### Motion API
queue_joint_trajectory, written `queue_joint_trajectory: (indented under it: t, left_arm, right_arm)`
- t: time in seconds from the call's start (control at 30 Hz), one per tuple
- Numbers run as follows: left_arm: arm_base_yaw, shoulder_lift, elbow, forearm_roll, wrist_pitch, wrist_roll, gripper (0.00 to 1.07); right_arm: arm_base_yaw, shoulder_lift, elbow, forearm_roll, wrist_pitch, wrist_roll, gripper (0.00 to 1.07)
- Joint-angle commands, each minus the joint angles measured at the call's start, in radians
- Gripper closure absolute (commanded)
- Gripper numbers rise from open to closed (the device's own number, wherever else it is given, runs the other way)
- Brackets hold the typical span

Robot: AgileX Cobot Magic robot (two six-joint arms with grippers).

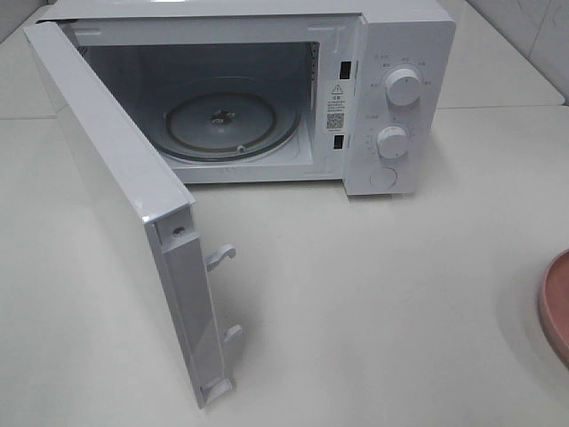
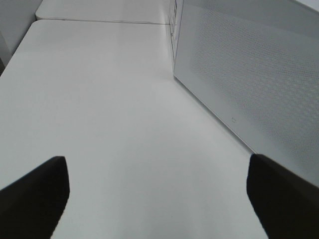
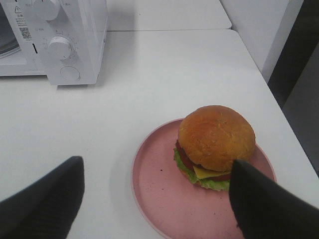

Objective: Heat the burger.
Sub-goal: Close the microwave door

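Observation:
The burger (image 3: 216,144), with a golden-brown bun, lettuce, tomato and cheese, sits on a pink plate (image 3: 164,194) in the right wrist view. My right gripper (image 3: 157,199) hovers open above the plate's near side, one finger (image 3: 264,204) close beside the burger, the other (image 3: 45,199) over bare table. The white microwave (image 1: 391,98) stands at the back with its door (image 1: 124,205) swung wide open and its glass turntable (image 1: 227,124) bare. My left gripper (image 2: 157,194) is open over the table beside the door's outer face (image 2: 249,74). Neither gripper shows in the high view.
Only a sliver of the pink plate (image 1: 556,302) shows at the right edge of the high view. The open door juts far forward over the table's left half. In the right wrist view, the table edge (image 3: 284,109) lies close to the plate.

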Motion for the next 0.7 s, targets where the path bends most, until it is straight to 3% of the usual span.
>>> queue_joint_trajectory:
  t: [0.03,0.7]
  left_arm:
    - [0.002,-0.004,0.0,0.001,0.0,0.0,0.18]
    - [0.002,-0.004,-0.029,-0.036,-0.052,0.0,0.18]
  right_arm:
    - [-0.008,-0.028,0.0,0.0,-0.006,-0.002,0.31]
    - [-0.008,-0.028,0.0,0.0,-0.006,-0.002,0.31]
